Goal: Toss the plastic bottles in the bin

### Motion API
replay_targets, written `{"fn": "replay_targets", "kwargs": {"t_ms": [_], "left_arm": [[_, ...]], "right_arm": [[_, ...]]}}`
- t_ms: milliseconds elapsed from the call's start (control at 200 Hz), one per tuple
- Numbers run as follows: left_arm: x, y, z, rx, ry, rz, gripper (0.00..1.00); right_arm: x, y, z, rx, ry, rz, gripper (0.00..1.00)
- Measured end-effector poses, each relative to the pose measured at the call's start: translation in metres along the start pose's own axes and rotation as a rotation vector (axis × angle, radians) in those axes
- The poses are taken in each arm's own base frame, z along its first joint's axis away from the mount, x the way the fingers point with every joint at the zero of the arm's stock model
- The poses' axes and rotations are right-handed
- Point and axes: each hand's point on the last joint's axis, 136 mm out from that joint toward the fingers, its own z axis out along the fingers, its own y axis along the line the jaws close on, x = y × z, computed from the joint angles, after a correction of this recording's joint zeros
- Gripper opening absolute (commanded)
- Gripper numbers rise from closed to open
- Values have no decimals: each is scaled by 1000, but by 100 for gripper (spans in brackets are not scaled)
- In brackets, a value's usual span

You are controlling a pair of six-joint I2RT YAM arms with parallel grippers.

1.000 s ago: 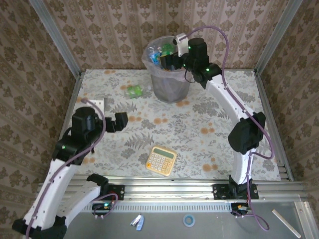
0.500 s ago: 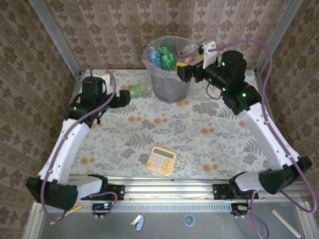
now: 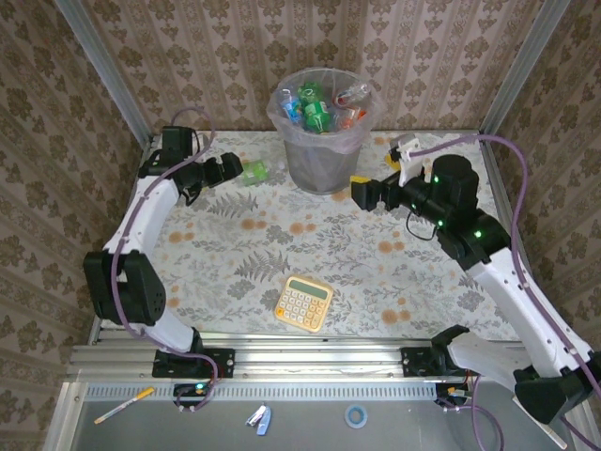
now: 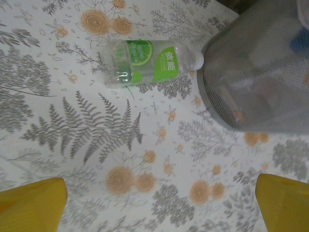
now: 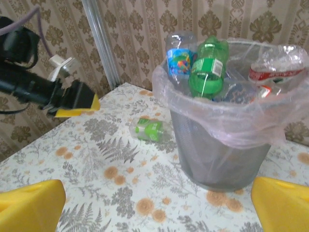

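The flowered table carries the bin at its far middle, and the bin is heaped to the rim with bottles (green, clear and blue-labelled ones stand out in the right wrist view). Nearer the arms lies a yellow calculator, which is no part of the job. One lone bottle is on the table. It is clear with a green label and lies on its side, just beside the bin's foot on the left. In the left wrist view this lone bottle lies ahead of the claw with its long axis running across the view. Its neck end points at the bin's wall, so close that I cannot tell whether it touches. The left gripper hangs just beside the bottle on the side away from the bin, spread wide and empty, its yellow pads at the two bottom corners of its own view. The right gripper is on the other side of the bin, well apart from the bottle, likewise spread wide with nothing between its pads. The left arm is plainly the nearer, so the pick looks to be its work. The catch, as I judge it, is that the line between its pads runs along the bottle's length rather than across it. A roll of the wrist seems called for before closing.
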Motion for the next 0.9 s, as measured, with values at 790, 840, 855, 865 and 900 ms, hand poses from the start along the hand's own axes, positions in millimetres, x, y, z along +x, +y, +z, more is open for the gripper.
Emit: {"fn": "replay_targets", "kwargs": {"t_ms": [790, 840, 855, 865, 900], "left_arm": [[13, 20, 105, -71, 51, -656, 100], [10, 19, 109, -98, 55, -686, 100], [9, 19, 112, -105, 55, -693, 100], [8, 18, 113, -106, 55, -696, 100], [5, 15, 118, -112, 57, -711, 100]], "right_arm": [[51, 4, -40, 13, 42, 50, 100], [51, 4, -41, 12, 39, 49, 100], [51, 4, -41, 12, 38, 49, 100], [51, 4, -41, 12, 38, 48, 100], [51, 4, -42, 12, 38, 48, 100]]}}
